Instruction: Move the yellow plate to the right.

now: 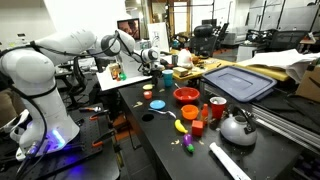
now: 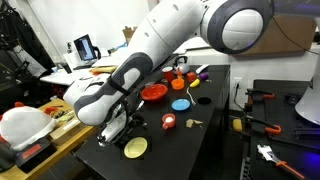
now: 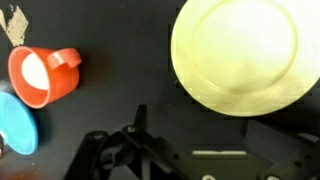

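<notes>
One gripper (image 3: 150, 140) shows in the wrist view as dark linkage along the bottom edge, its jaws spread wide, with nothing between them and nothing touching them. Ahead of the fingers, toward the right of that view, the yellow plate (image 3: 235, 55) lies flat and empty on the black table (image 3: 120, 60), its rim slightly cut by the top of the frame. Ahead and off the other way stands an orange-red cup (image 3: 38, 78), seen from above, pale inside, its handle turned toward the plate. The two are well apart, with bare tabletop between them straight ahead of the hand. Farther from the hand than the cup, a blue disc (image 3: 14, 125) shows partly at the frame's edge. In an exterior view the gripper (image 2: 120, 128) hangs low over the table at the end of the white arm (image 2: 160, 45). The yellow plate (image 2: 135, 148) lies just beside it, clear of the fingers. The orange-red cup (image 2: 169, 122) sits a little farther from the hand, with the blue disc (image 2: 180, 104) and a red bowl (image 2: 153, 92) beyond it.
</notes>
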### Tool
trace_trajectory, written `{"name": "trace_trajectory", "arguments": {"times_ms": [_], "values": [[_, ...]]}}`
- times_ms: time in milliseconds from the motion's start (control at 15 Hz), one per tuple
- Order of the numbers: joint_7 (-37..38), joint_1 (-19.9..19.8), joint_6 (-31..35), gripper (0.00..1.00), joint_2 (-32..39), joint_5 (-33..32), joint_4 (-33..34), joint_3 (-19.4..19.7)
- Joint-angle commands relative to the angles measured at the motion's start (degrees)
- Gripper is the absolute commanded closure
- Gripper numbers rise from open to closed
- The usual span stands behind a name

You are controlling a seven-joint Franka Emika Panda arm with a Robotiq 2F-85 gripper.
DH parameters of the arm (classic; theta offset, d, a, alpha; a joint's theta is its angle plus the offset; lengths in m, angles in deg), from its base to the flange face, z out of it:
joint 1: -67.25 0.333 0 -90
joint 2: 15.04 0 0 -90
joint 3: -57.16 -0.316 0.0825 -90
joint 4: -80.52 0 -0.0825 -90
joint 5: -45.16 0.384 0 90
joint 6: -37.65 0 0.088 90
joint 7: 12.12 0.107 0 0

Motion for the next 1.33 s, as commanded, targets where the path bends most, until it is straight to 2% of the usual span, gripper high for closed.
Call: {"name": "trace_trajectory", "arguments": {"times_ms": [0, 600, 1267], "values": [[2.56, -0.79, -0.98, 0.0, -0.64, 0.88, -2.49, 0.25], [6.16, 1.6, -0.88, 0.0, -3.73, -0.37, -3.49, 0.4], [3.51, 4.13, 2.2, 0.0, -6.45, 0.8, -4.37, -2.23]]}}
